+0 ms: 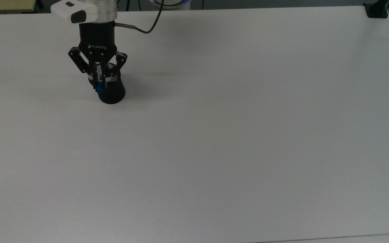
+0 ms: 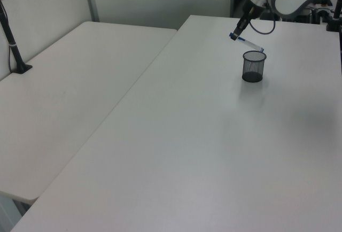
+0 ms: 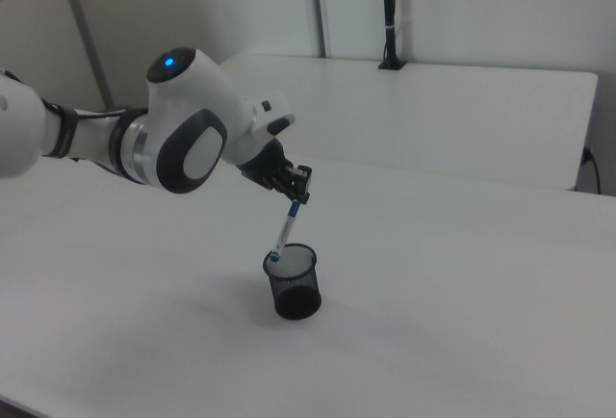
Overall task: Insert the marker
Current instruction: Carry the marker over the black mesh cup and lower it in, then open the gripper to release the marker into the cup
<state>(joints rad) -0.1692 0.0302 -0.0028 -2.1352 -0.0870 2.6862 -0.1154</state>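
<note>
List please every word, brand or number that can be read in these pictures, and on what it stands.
"ROBOTIQ": white letters on the black body of the gripper, read in the top view.
The marker has a white barrel; any print on it is too small to read.
The black mesh cup bears no text.

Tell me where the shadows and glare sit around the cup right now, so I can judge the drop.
Top view: the mesh cup casts a soft shadow toward the top view's right on the white table, no glare. Left view: a faint grey shadow lies below the cup. Right view: the marker, tilted in the gripper, reads clearly against the table.
</note>
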